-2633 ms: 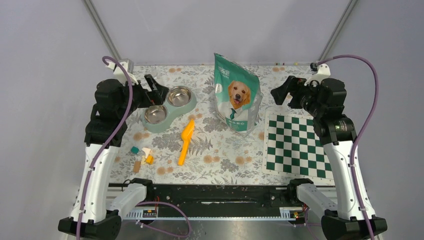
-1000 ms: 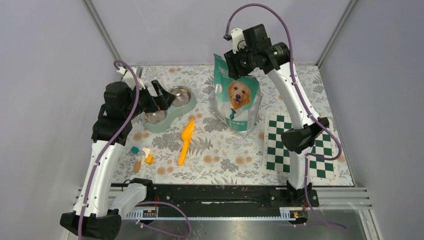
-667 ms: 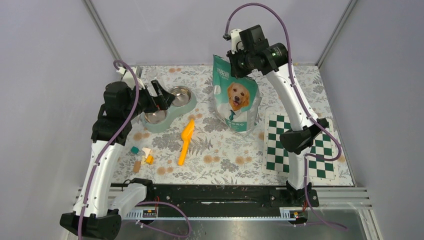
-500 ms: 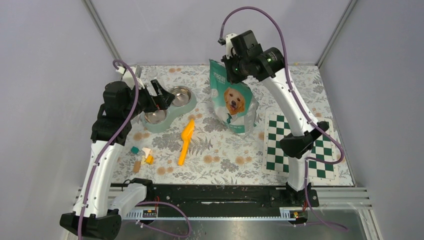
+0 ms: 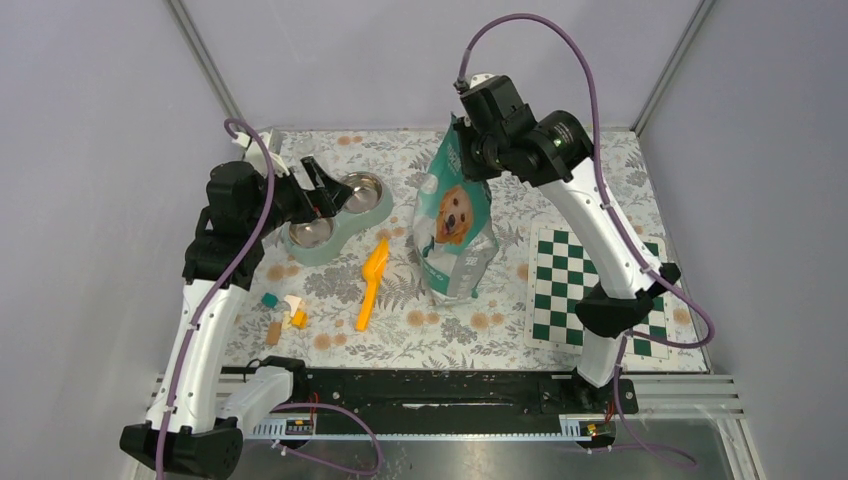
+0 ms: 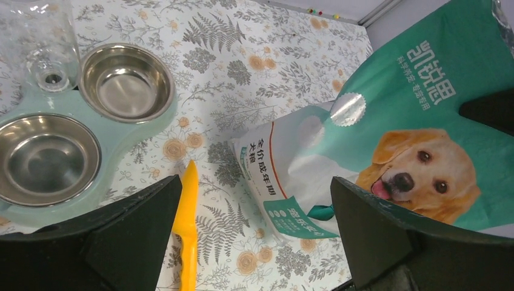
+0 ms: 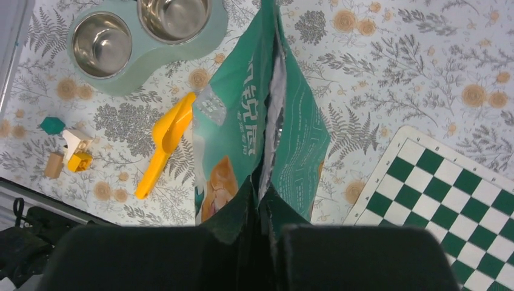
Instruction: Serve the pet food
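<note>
The pet food is hidden inside a green bag with a dog picture (image 5: 455,225) that stands tilted at mid-table. My right gripper (image 5: 468,140) is shut on the bag's top edge, which shows pinched between the jaws in the right wrist view (image 7: 262,197). The bag (image 7: 297,133) hangs below it, and I cannot tell whether its bottom rests on the mat. My left gripper (image 5: 325,190) hovers open over the mint double bowl (image 5: 378,215) with nothing between its jaws (image 6: 254,182). Both steel bowls (image 6: 130,130) look empty. The bag (image 6: 424,109) lies to its right.
An orange scoop (image 5: 371,280) lies on the floral mat between bowls and bag, also seen as the scoop (image 6: 188,212) and the scoop (image 7: 163,148). Small wooden blocks (image 5: 283,315) sit near the left front. A green chessboard (image 5: 570,290) lies at the right.
My right arm swung from the far right over to the bag's top, shut on it, and drew the bag nearer and leftward. The left gripper shifted slightly and stays open.
</note>
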### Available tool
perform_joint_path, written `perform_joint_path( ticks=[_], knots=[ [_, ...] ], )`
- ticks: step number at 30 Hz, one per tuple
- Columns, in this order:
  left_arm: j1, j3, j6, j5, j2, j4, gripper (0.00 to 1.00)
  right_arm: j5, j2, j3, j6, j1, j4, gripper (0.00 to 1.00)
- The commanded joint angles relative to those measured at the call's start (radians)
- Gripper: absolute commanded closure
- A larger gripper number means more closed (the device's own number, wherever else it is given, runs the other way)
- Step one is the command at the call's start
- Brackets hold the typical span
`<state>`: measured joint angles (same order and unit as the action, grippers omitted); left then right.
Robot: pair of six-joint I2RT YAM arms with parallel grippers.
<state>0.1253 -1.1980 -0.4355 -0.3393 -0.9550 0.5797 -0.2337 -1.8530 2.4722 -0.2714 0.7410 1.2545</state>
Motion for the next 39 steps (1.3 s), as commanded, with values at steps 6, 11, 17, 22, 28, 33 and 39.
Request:
perform_joint_path(
  ticks=[6,11,17,22,28,33,39],
  knots=[
    [0.016,0.042,-0.065,-0.063,-0.014,-0.122,0.05,-0.088,0.220,-0.167,-0.088,0.001,-0.300,0.23],
    [0.037,0.042,-0.110,-0.089,-0.034,-0.169,0.05,-0.058,0.261,-0.203,-0.097,0.001,-0.283,0.18],
    [0.097,0.009,-0.216,-0.128,-0.058,-0.243,0.07,0.038,0.293,-0.230,-0.120,-0.003,-0.275,0.39],
    [0.190,0.005,-0.363,-0.127,-0.074,-0.362,0.14,0.120,0.293,-0.271,-0.155,-0.026,-0.250,0.67],
    [0.300,-0.010,-0.448,-0.091,-0.112,-0.432,0.27,0.206,0.303,-0.342,-0.176,-0.071,-0.248,0.76],
    [0.340,-0.045,-0.469,-0.090,-0.159,-0.433,0.34,0.284,0.304,-0.377,-0.160,-0.080,-0.245,0.81],
    [0.366,-0.073,-0.477,-0.093,-0.198,-0.433,0.36,0.316,0.304,-0.409,-0.160,-0.080,-0.245,0.81]
  ],
)
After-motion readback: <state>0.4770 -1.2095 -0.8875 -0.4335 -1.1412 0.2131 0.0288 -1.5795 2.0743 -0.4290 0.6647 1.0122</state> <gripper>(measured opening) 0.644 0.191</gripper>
